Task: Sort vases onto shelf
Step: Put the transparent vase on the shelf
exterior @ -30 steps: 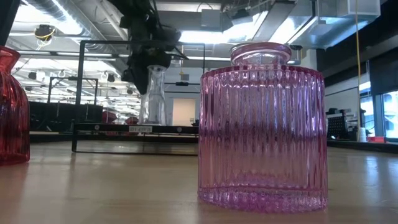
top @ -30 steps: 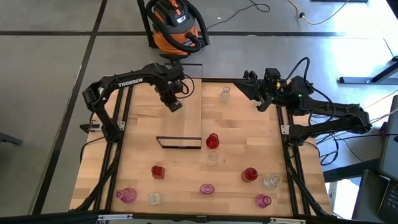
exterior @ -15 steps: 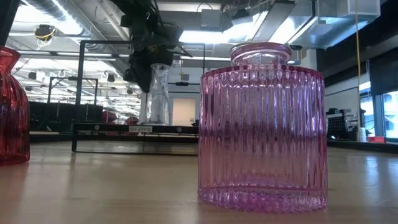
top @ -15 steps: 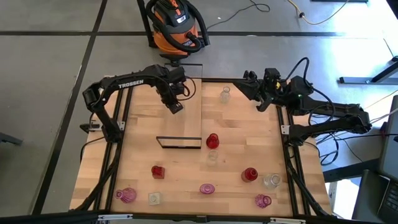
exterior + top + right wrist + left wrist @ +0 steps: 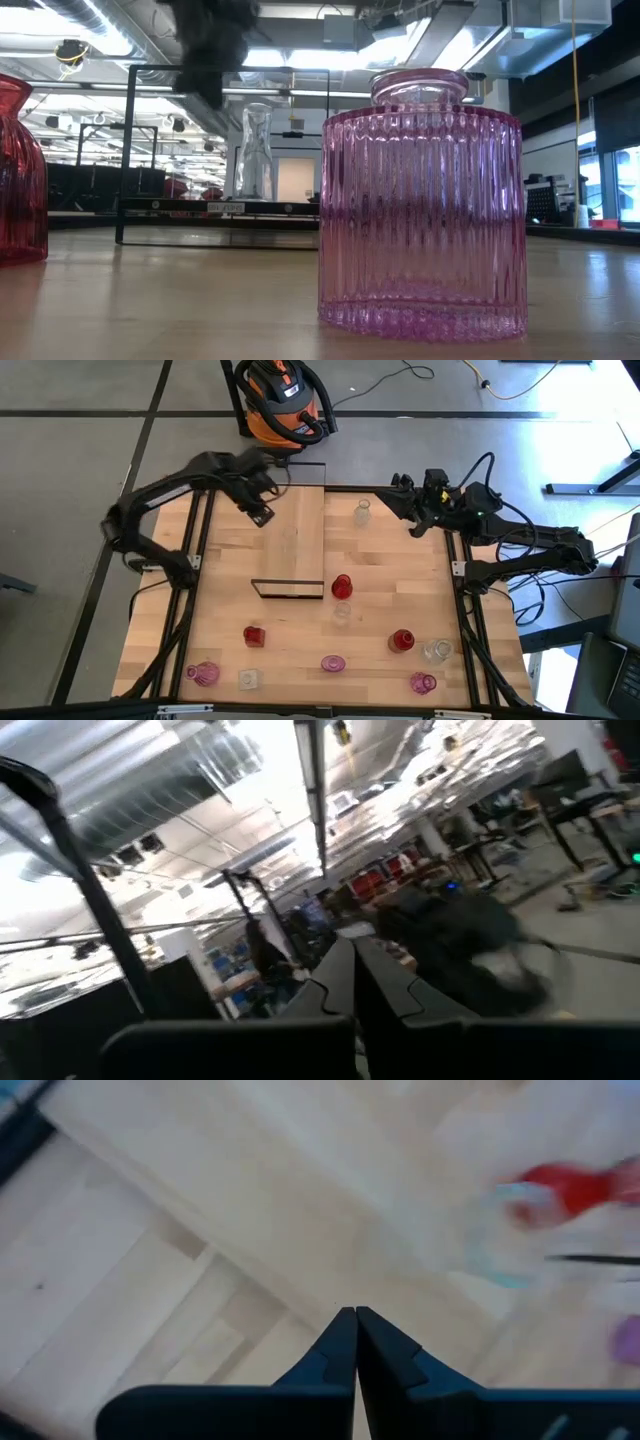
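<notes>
Having been released upright on the shelf (image 5: 300,540), the clear vase (image 5: 254,152) is left by the withdrawn, empty, closed left end effector (image 5: 262,515).

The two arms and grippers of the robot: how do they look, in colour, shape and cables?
Both arms are black, built of slim jointed segments. The left gripper ends in two flat dark fingers tapering to pointed tips; the right gripper looks alike. Black cables loop along the right arm.

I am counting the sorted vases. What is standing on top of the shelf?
One clear vase stands upright on the shelf. From above it is only a faint outline. The low view shows nearly the whole width of the shelf; the big pink vase hides at most its right end.
</notes>
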Available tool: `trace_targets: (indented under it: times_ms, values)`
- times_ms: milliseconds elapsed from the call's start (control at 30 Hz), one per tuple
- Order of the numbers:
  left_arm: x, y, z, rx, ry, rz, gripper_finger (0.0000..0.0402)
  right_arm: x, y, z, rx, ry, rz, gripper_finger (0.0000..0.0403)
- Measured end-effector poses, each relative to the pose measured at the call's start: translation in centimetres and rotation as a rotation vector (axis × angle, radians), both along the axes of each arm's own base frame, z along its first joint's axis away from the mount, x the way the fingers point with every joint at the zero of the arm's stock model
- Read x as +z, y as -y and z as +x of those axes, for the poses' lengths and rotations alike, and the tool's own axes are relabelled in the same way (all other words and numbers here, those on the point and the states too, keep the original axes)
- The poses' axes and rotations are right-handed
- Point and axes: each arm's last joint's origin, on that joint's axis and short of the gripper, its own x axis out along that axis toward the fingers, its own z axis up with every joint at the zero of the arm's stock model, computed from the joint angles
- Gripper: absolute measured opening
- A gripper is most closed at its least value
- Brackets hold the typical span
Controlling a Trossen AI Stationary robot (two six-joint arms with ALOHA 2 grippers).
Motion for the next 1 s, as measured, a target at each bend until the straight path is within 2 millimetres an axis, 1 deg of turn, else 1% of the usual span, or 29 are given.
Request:
trace_targets:
  times_ms: [133, 267, 367, 467, 600, 667, 733, 867, 933, 1000]
  values:
    - [3.1, 2.2, -2.6, -0.026, 0.145, 0.035, 0.0, -1.1, 0.3, 0.3, -0.096, -0.116, 0.023, 0.0001]
    - [5.0, 4.4, -4.6, -0.041, 0.236, 0.071, 0.0, -2.3, 0.7, 0.8, -0.222, -0.242, 0.006, 0.0003]
    - [5.9, 5.5, -5.6, -0.019, 0.259, 0.114, 0.0, -3.1, 1.5, 1.4, -0.309, -0.34, -0.001, 0.0024]
    - [6.3, 6.3, -6.3, 0.04, 0.257, 0.158, 0.0, -3.0, 2.9, 2.5, -0.363, -0.498, 0.014, 0.006]
    - [6.6, 6.7, -6.6, 0.085, 0.245, 0.21, 0.0, -2.9, 5.8, 4.1, -0.453, -0.787, 0.054, 0.0106]
    - [6.5, 6.8, -6.5, 0.085, 0.234, 0.22, 0.0, -3.2, 7.6, 4.9, -0.496, -0.921, 0.085, 0.0119]
    - [6.5, 6.9, -6.5, 0.081, 0.234, 0.221, 0.0, -3.8, 9.6, 5.7, -0.523, -1.05, 0.104, 0.0123]
    - [6.3, 6.8, -6.1, 0.085, 0.212, 0.235, 0.0, -6.7, 13.3, 7.1, -0.487, -1.277, 0.189, 0.0114]
    - [6.3, 6.9, -5.9, 0.078, 0.208, 0.236, 0.0, -8.4, 14.7, 7.6, -0.46, -1.35, 0.237, 0.0107]
    - [6.3, 7.0, -5.9, 0.07, 0.211, 0.236, 0.0, -9.9, 15.9, 8.0, -0.439, -1.389, 0.278, 0.01]
